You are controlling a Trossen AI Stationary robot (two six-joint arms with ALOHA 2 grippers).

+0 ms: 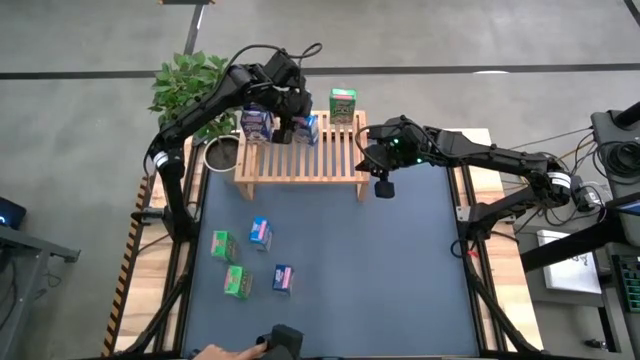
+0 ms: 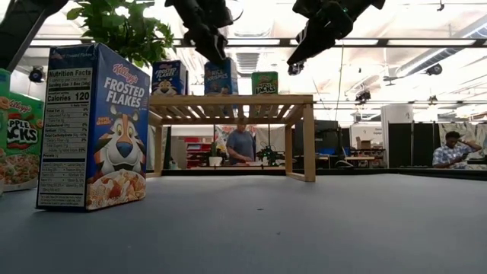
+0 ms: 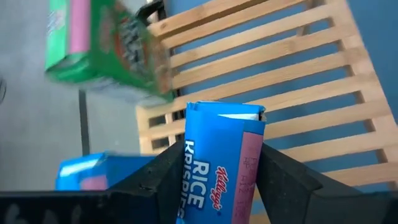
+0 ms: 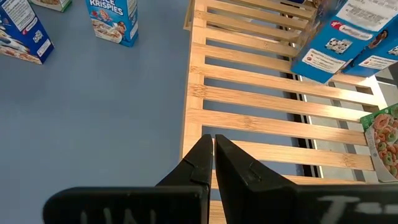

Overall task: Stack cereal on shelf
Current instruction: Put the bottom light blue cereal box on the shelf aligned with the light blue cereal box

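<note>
The light wooden shelf [image 1: 300, 160] stands at the table's far side. On its slats are a blue Frosted Flakes box [image 2: 169, 78] and a green box [image 1: 343, 103]. My left gripper [image 1: 297, 125] reaches over the shelf from the far left and is shut on a blue Rice Krispies box [image 3: 217, 168]. My right gripper [image 1: 368, 155] hovers shut above the shelf's right end [image 4: 249, 124] and touches nothing. Several more cereal boxes stand on the blue mat near the left, among them a green one [image 1: 222, 245] and a blue one [image 1: 260, 232]. My left gripper pinches the Rice Krispies box by its two broad faces near the top end [image 3: 245, 134], one finger [image 3: 165, 177] on each side. The fingers come from above, pointing down. The box is upright, and in the low view its bottom edge [image 2: 221, 93] is level with the slats.
A potted green plant [image 1: 190, 85] stands off the shelf's left end. A big Frosted Flakes box [image 2: 91, 129] and a green Apple Jacks box [image 2: 19, 141] fill the low view's left. A person's hand [image 1: 215, 352] shows at the near edge. The mat's right half [image 1: 390, 270] is bare.
</note>
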